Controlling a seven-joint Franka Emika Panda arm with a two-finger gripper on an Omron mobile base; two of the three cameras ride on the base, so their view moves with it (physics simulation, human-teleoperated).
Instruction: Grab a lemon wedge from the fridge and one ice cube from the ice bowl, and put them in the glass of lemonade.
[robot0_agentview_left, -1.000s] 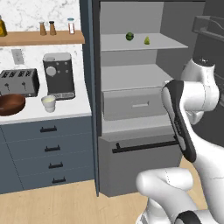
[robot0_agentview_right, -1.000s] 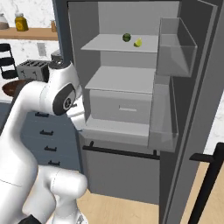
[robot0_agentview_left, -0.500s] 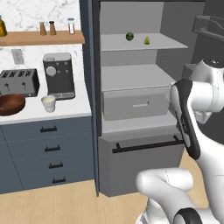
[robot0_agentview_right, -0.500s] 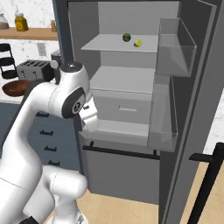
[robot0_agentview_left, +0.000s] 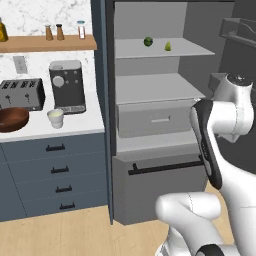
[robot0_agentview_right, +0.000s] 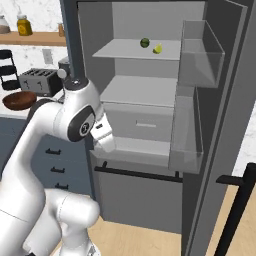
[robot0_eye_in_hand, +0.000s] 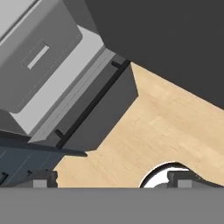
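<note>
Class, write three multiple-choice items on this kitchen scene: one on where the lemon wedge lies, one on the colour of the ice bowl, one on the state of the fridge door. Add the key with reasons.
1. Where is the lemon wedge?
A. top fridge shelf
B. counter
C. in the bowl

2. What colour is the ice bowl?
A. white
B. reddish-brown
C. blue

3. The fridge door is:
A. shut
B. open
C. removed

Key: 1 A, it lies on the top shelf beside a dark green round fruit. 2 B, the wooden bowl by the toaster is reddish-brown. 3 B, the door is swung wide and the shelves show.
</note>
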